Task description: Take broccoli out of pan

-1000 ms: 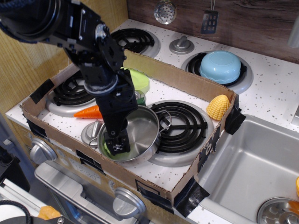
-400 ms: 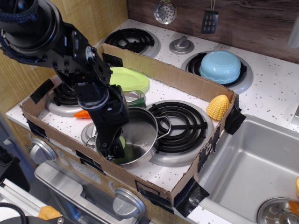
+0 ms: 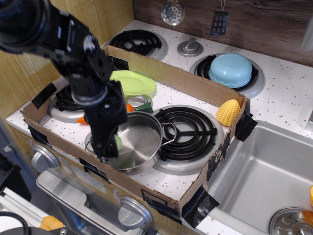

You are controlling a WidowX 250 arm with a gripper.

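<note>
The shiny steel pan (image 3: 142, 142) sits beside the front burner inside the cardboard box, and its inside looks bare. My gripper (image 3: 106, 151) hangs at the pan's left rim, pointing down. It is shut on the pale green broccoli (image 3: 118, 143). Only a small patch of the broccoli shows beside the fingers, at about rim height. The arm hides the pan's left edge.
Cardboard box walls (image 3: 195, 87) surround the work area. A lime-green plate (image 3: 134, 82) and a small metal item (image 3: 140, 102) lie behind the pan. An orange carrot (image 3: 82, 119) peeks out left of the arm. Yellow corn (image 3: 228, 112), a blue bowl (image 3: 231, 69) and a sink (image 3: 264, 176) are to the right.
My gripper has moved a little to the left, carrying the broccoli with it. The pan's floor now shows bare metal.
</note>
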